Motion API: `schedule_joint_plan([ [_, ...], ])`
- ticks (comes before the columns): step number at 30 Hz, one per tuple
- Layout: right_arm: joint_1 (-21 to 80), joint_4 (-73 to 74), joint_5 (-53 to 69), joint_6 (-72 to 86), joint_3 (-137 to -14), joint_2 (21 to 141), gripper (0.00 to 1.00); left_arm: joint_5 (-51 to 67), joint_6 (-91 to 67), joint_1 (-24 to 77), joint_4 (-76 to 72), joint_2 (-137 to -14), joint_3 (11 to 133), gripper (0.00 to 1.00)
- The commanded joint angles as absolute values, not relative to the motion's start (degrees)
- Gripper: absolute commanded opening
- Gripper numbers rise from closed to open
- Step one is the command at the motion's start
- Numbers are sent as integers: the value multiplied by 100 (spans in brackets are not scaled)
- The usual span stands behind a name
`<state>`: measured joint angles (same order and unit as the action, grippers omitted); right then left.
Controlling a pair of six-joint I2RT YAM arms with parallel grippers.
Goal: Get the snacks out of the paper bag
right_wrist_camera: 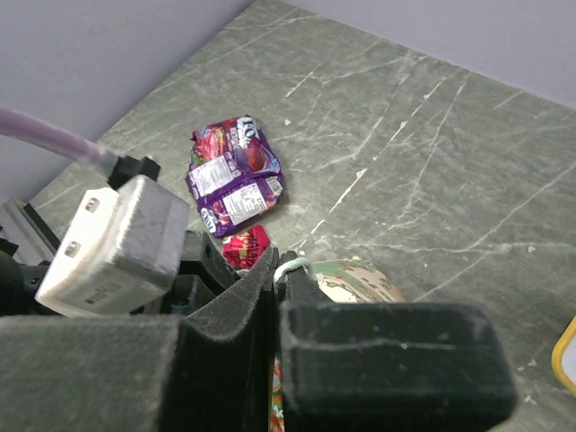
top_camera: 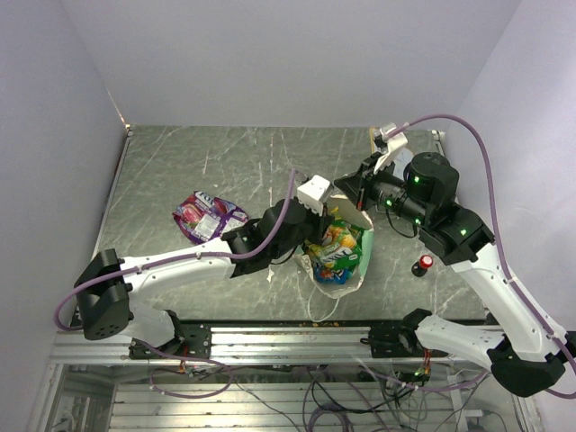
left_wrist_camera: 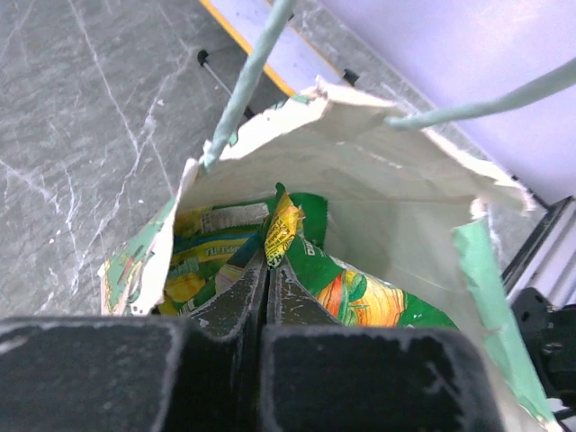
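The mint-green paper bag point(top_camera: 353, 270) stands open on the table, full of green and yellow snacks point(top_camera: 335, 247). My left gripper point(top_camera: 312, 245) reaches into its mouth from the left. In the left wrist view, the left gripper point(left_wrist_camera: 268, 263) is shut on the crumpled yellow tip of a green snack packet point(left_wrist_camera: 281, 225) inside the bag point(left_wrist_camera: 378, 180). My right gripper point(right_wrist_camera: 290, 267) is shut on the bag's pale string handle point(right_wrist_camera: 292, 264) and holds it up above the bag's rim point(right_wrist_camera: 355, 277). A purple snack packet point(right_wrist_camera: 236, 175) and a small red one point(right_wrist_camera: 245, 245) lie on the table to the left of the bag.
A small black knob with a red cap point(top_camera: 422, 264) stands right of the bag. A whiteboard with a yellow edge point(left_wrist_camera: 270, 54) lies at the far right of the table. The purple packet lies beside the left arm.
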<state>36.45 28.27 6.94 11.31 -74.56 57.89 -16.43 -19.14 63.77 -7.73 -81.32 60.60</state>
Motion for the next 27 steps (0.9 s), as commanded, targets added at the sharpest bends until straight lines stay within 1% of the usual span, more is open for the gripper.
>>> schedule_joint_plan([
  [1,3639,2493,520,1005,-7712,5688,0,-1482,-2116,6328,-980,-7905,5892,7],
  [6,3639,2600,190,852,-7839,5672,0,-1222,-2199,6319,-1228,-7870,5852,7],
  [10,3636,2757,-292,788,-7837,5597,0,-818,-2127,6319,-1106,-7823,6202,7],
  [13,3641,2769,-604,671,-7799,5483,0,-765,-2069,6319,-959,-7678,6481,7],
  [20,3638,2799,-1305,646,-7678,5248,0,-1053,-1686,6256,-622,-7101,7020,7],
  [27,3639,2620,-1407,467,-7588,5232,0,-1480,-1364,5905,-42,-6443,7577,7],
])
